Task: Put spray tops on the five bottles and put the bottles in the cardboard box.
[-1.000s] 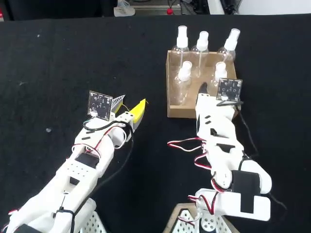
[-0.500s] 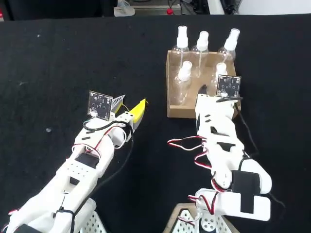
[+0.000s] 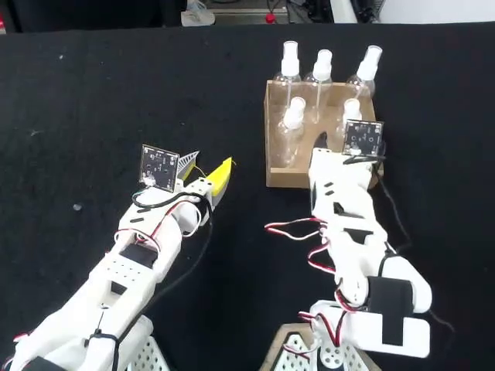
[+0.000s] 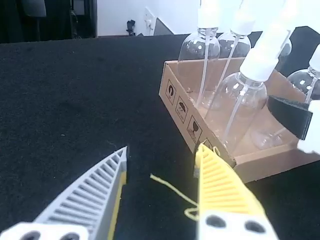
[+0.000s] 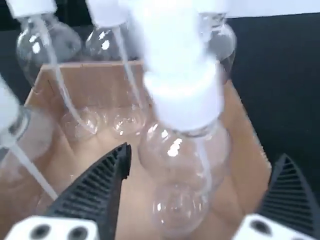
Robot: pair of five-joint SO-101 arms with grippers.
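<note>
The right claw (image 5: 203, 156), jaws apart, flanks a bottle (image 5: 176, 150).

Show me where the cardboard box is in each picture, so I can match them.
High view: the cardboard box sits right of centre, in the upper half.
Left wrist view: it lies beyond the left gripper, a printed side wall facing the camera.
Right wrist view: it lies just ahead of the right gripper.
Shared landmark: the five bottles standing in it.
</note>
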